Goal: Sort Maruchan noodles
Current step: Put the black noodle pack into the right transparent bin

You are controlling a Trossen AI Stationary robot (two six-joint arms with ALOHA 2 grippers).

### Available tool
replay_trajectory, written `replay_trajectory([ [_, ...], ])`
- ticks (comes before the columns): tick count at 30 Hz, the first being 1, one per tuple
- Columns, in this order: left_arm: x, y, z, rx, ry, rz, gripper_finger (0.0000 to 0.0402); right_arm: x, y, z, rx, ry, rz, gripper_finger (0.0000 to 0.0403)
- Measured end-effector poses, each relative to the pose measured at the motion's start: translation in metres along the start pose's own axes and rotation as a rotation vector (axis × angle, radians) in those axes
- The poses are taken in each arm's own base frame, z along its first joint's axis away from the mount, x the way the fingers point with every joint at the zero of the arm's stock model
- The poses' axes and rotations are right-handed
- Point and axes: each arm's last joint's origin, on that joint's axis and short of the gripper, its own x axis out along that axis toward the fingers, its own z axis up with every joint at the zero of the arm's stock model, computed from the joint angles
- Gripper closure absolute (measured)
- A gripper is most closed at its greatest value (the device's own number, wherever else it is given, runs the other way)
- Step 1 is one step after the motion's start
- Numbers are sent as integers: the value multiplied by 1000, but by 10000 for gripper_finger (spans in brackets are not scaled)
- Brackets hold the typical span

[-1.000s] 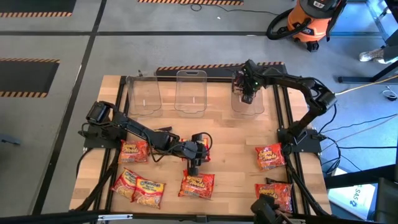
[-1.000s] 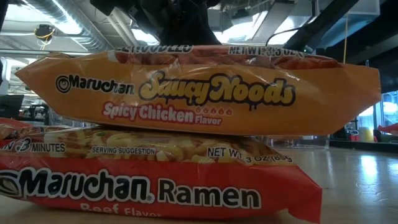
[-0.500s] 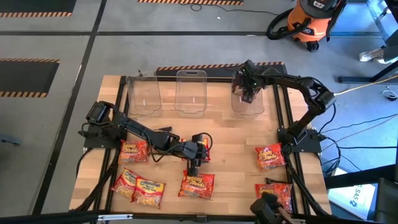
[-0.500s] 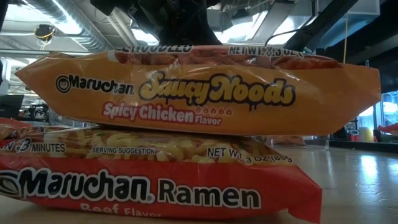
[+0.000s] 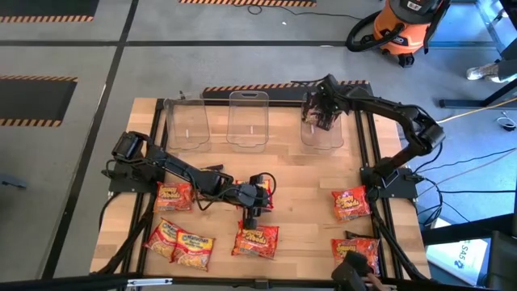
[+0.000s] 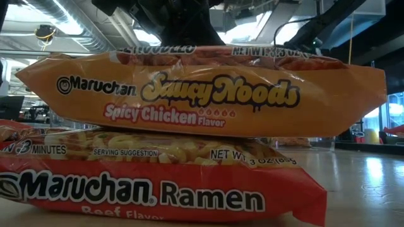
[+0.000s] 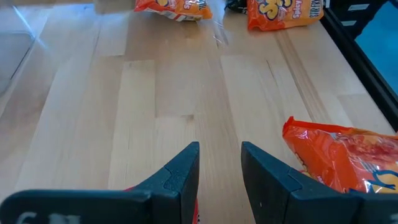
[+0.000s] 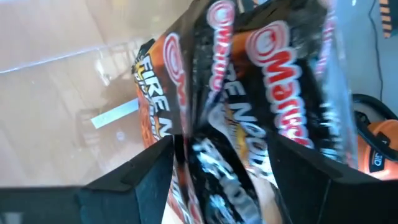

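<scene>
A: Where do the dark noodle packets (image 8: 249, 118) lie from my right jaws (image 5: 325, 115)?

B: Straight ahead, between the parted fingers, standing on end in the right-hand clear bin (image 5: 321, 136); whether gripped, cannot tell.

A: And my left jaws (image 7: 219, 171)?

B: Slightly parted over the bench (image 7: 155, 93), empty (orange packet (image 7: 348, 162) just beside).

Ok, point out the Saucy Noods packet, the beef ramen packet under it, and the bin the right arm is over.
Saucy Noods packet (image 6: 202, 94), low view, middle of its front face.
Beef ramen packet (image 6: 158, 183), low view, front face by the name.
Right-hand clear bin (image 5: 321, 137), high view, near wall.
</scene>
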Motion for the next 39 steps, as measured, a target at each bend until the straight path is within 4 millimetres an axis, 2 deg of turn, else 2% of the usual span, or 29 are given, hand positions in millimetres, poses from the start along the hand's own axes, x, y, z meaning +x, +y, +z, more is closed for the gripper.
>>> replay_trajectory([
  [6, 0, 0, 0, -2, 0, -1, 289, -25, 4, -1, 26, -42, -11, 162],
  [11, 0, -1, 0, -7, 0, -1, 289, -61, 22, 2, 28, -141, -2, 162],
  [15, 0, 0, 0, -82, -1, 4, 289, -96, 52, 7, -18, -284, 70, 162],
  [19, -1, -6, -1, -75, -3, 7, 289, -124, 87, 11, -44, -397, 146, 162],
  [24, -12, -15, 3, -71, -4, -5, 289, -147, 133, 12, -67, -461, 317, 162],
  [27, -29, -19, 7, -75, 19, -1, 289, -156, 160, 10, -74, -494, 419, 162],
  [32, -55, -29, 3, -46, 112, 13, 289, -155, 206, 1, -92, -581, 527, 162],
  [39, -78, -30, -11, -54, 250, 38, 289, -140, 250, -14, -2, -671, 644, 162],
])
